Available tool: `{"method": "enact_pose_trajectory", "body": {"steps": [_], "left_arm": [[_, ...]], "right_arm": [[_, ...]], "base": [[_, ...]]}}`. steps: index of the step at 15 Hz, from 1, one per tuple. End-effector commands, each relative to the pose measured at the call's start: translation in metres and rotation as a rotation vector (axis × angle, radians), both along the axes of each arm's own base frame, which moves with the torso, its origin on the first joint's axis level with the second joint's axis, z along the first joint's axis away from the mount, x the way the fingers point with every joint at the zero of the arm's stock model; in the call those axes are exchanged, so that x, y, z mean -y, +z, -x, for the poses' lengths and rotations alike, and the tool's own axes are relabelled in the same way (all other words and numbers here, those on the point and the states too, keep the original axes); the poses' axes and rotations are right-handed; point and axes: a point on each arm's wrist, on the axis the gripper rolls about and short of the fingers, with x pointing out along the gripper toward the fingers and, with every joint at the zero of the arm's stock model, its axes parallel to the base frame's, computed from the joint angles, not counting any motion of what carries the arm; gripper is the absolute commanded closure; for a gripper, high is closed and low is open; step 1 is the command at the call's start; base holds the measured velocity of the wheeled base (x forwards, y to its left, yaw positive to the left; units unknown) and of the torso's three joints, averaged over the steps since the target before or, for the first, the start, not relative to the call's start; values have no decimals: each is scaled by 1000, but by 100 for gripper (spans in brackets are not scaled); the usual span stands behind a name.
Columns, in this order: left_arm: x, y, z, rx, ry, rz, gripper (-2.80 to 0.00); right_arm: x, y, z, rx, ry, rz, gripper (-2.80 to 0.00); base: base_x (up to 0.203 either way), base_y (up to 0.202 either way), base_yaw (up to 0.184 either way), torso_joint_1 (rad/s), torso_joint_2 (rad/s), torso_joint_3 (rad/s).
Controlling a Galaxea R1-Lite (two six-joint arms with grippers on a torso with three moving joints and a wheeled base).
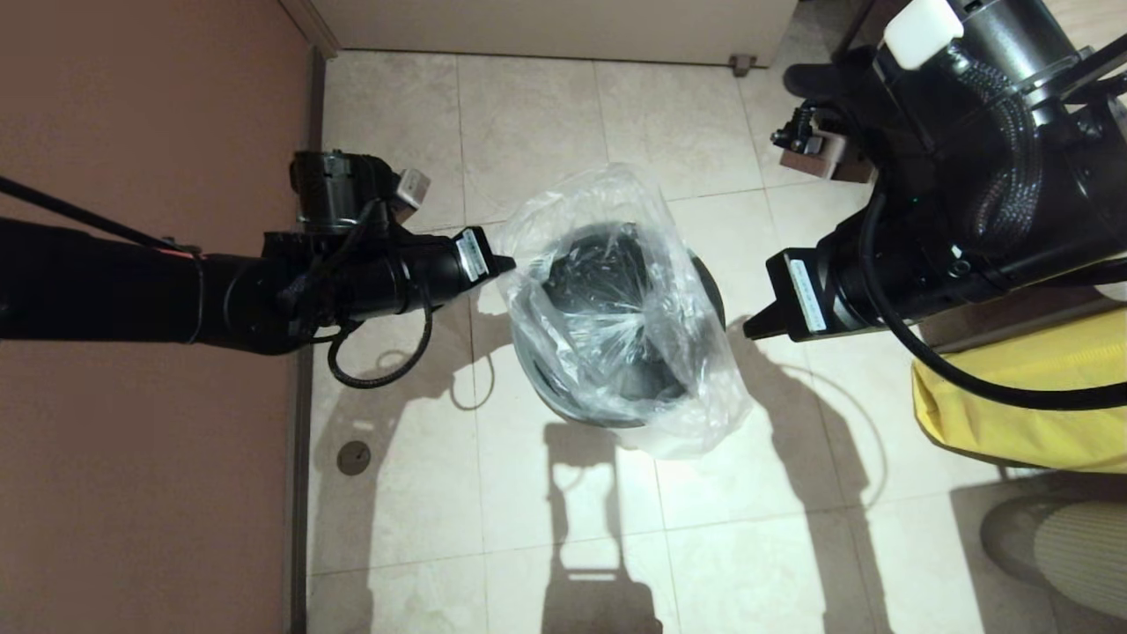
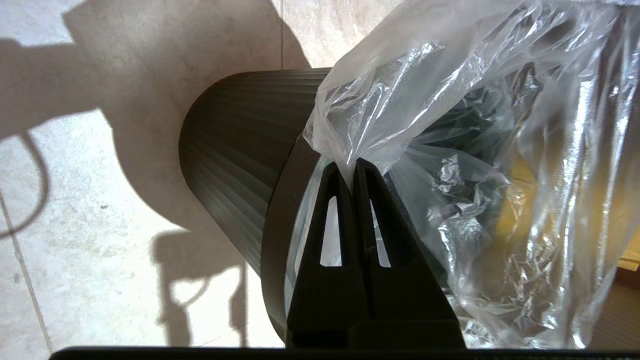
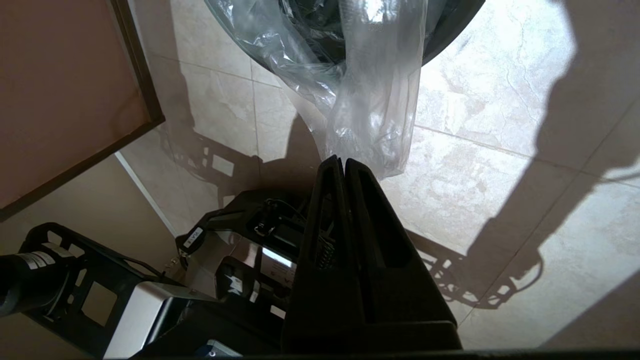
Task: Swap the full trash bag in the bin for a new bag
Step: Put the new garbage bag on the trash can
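The left tool (image 2: 350,167) is closed on the left edge of the thin, crinkly, see-through plastic bag (image 1: 616,308) draped over the round dark grey plastic bin (image 2: 235,150) on the floor. The right tool (image 1: 759,328), closed and empty, waits just right of the bin, nearer the bag's loose right side.

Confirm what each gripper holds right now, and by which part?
Left gripper: shut on the new bag, pinching its mouth edge at the bin rim. Right gripper: shut, holding nothing, clear of the bag.
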Motion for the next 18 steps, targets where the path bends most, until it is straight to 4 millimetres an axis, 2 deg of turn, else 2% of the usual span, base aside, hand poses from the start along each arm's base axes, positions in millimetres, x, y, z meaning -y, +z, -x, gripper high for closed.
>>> {"method": "enact_pose_trajectory", "body": {"steps": [1,4,8,13,15,18], "left_arm": [[-3,14,9,21,0,9,0],[-6,21,15,-41,24,-21,0],[-6,45,32,-83,26,-43,0],[1,38,38,-160,68,-97,0],[-2,38,44,-208,80,-119,0],[-3,32,43,-240,87,-130,0]], "right_arm": [[1,2,3,2,2,-4,0],[2,7,6,16,5,-15,0],[7,14,12,36,4,-31,0],[-1,22,21,48,30,-71,0],[-11,14,18,24,47,-56,0],[-28,-5,5,-6,33,8,0]], "base": [[0,0,0,0,0,0],[0,0,0,0,0,0],[0,0,0,0,0,0],[0,0,0,0,0,0],[0,0,0,0,0,0],[0,0,0,0,0,0]]}}
